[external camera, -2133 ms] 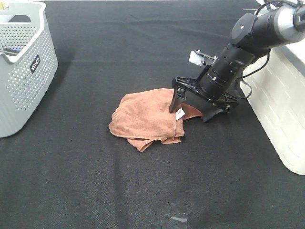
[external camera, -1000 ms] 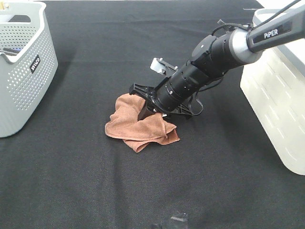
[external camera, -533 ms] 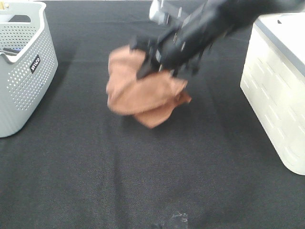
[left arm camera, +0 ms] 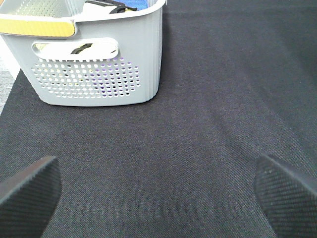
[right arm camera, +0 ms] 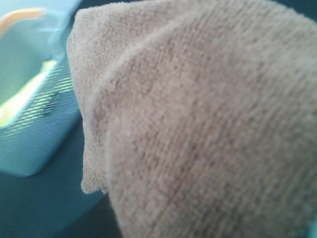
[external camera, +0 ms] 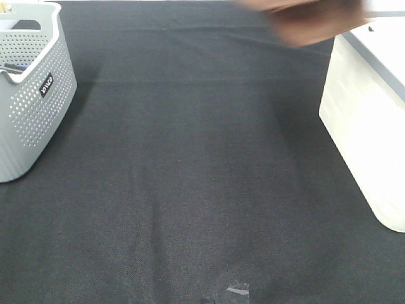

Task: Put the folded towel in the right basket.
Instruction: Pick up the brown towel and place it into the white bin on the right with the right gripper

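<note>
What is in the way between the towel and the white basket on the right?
Nothing visible. The folded towel is a blur in the air at the top of the high view, close beside the right basket, with only the black table cover beneath it. The grey basket sits far left.

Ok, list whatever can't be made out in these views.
- Folded towel: exterior high view, a motion-blurred smear cut by the top edge.
- Right gripper's fingers: right wrist view, hidden by the towel filling the frame.
- Right basket interior: cut off by the exterior view's right edge.
</note>
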